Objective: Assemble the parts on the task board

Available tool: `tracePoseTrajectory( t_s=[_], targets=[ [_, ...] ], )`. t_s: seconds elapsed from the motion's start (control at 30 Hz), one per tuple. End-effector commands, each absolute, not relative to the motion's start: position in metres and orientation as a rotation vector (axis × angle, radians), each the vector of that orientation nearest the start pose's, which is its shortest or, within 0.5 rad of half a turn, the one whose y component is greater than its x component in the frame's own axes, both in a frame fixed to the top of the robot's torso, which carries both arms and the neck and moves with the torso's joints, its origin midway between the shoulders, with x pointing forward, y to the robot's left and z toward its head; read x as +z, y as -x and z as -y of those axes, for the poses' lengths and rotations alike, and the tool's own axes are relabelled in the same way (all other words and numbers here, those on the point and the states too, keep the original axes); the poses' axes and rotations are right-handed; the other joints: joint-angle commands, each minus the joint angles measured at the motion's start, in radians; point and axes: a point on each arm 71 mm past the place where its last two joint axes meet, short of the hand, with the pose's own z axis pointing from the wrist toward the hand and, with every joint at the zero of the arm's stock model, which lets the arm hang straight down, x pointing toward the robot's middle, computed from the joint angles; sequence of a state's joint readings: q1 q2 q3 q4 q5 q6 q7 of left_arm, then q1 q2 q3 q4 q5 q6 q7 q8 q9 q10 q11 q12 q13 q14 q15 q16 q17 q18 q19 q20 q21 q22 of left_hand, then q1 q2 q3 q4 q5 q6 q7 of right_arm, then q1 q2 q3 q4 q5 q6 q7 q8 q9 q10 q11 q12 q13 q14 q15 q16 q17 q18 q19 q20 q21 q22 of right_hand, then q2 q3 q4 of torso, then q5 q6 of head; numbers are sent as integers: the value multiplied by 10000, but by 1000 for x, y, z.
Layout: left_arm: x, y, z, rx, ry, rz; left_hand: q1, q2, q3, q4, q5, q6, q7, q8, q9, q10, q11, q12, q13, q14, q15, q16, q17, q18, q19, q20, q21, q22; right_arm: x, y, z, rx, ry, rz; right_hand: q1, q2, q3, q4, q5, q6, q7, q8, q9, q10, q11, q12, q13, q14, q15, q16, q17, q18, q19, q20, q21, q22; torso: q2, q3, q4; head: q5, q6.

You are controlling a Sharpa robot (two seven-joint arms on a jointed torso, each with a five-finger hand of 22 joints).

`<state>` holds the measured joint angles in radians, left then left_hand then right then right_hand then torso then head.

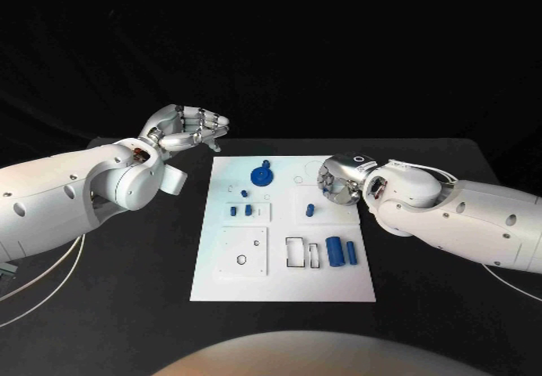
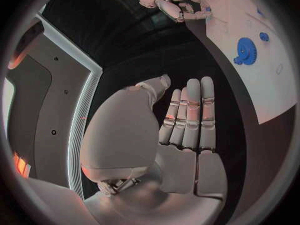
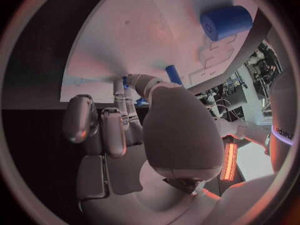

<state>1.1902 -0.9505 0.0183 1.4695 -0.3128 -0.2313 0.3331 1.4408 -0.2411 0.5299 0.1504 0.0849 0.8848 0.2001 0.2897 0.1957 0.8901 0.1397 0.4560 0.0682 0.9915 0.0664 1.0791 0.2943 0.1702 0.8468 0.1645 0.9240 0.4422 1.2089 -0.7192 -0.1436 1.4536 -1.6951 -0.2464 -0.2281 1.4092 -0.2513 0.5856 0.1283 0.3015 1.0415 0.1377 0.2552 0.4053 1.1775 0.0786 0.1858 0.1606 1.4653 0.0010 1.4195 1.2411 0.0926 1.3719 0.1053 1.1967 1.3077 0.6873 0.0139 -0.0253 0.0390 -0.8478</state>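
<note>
The white board (image 1: pixel 283 266) lies in the middle of the table, with a blue gear (image 1: pixel 263 174) and small blue pegs (image 1: pixel 342 250) on it. The right hand (image 1: pixel 339 179) reaches down over its right edge; I cannot tell if the fingers pinch a part. The left hand (image 1: pixel 186 128) waits beside the board, its fingers straight, close together and empty. I judge a pick-up is in hand; next comes careful seating.

We see our right hand (image 3: pixel 134 130) held over the white task board (image 3: pixel 144 40), its fingers (image 3: pixel 119 92) reaching down toward a small blue peg (image 3: pixel 173 75) just beside them. Two larger blue cylinders (image 3: pixel 225 21) lie on the board beyond.
</note>
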Motion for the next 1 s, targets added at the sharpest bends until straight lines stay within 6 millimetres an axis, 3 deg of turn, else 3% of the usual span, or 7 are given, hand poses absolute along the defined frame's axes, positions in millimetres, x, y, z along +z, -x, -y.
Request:
tracePoseTrajectory(
  t_s=[0.03,0.3,0.6,0.73,0.8,1.0],
  targets=[
    [-161,-498,-271,-13888,8284,-14728,-20,-46,15,-30,4,-13,35,-21,-16,-20,39,-36,-10,5,27,-39,-9,136,-14,20,-51,-10,-236,-478,159,3878,4608,-17739,-40,20,37,-86,-37,118,-18,50,29,60,-72,-15,-6,360,-62,12,10,-71,57,-55,92,353,-2,-6,-7,26,-13],
    [-161,-497,-269,-13921,8243,-14750,-1,-46,25,-76,16,-55,49,-43,-26,-70,52,-53,-12,-2,35,-75,-25,135,-6,24,-83,-33,-231,-477,157,4032,4306,-16971,-33,187,356,-370,-16,253,-73,177,107,269,-148,15,29,367,-135,9,5,-89,110,-126,189,446,-8,-12,-3,15,-19],
    [-161,-496,-267,-13958,8226,-14771,9,-44,33,-103,24,-79,60,-55,-31,-100,62,-61,-13,-19,43,-102,-37,132,-11,29,-106,-47,-223,-476,156,4401,3778,-15971,-120,337,1117,-958,-7,348,-113,309,213,551,-202,28,90,385,-206,21,28,-135,216,-215,450,676,-11,1,-1,16,-10],
    [-161,-496,-268,-13938,8232,-14757,10,-44,34,-118,26,-96,68,-64,-35,-119,69,-65,-13,-27,49,-115,-42,131,-14,32,-118,-55,-221,-475,157,4548,3594,-15681,-180,336,1194,-1015,-14,355,-112,320,223,576,-207,24,100,392,-208,31,47,-179,315,-220,646,803,-9,1,-6,21,-3],
    [-161,-497,-268,-13924,8238,-14750,8,-46,33,-135,27,-120,78,-76,-41,-150,79,-72,-13,-40,58,-132,-50,129,-18,38,-134,-65,-219,-475,157,4635,3508,-15561,-314,327,1292,-1083,-23,357,-119,339,244,595,-212,8,114,367,-206,-27,-77,-353,715,-215,1394,1258,-6,0,-7,19,2],
    [-161,-497,-269,-13891,8250,-14735,8,-45,32,-154,29,-135,85,-81,-43,-192,88,-82,-14,-60,68,-152,-58,126,-27,45,-155,-77,-215,-472,159,4826,3350,-15363,-403,330,1332,-1105,-29,366,-123,357,260,615,-215,4,125,356,-206,-56,-138,-361,735,-214,1440,1294,-6,2,-13,14,1]
  ],
)
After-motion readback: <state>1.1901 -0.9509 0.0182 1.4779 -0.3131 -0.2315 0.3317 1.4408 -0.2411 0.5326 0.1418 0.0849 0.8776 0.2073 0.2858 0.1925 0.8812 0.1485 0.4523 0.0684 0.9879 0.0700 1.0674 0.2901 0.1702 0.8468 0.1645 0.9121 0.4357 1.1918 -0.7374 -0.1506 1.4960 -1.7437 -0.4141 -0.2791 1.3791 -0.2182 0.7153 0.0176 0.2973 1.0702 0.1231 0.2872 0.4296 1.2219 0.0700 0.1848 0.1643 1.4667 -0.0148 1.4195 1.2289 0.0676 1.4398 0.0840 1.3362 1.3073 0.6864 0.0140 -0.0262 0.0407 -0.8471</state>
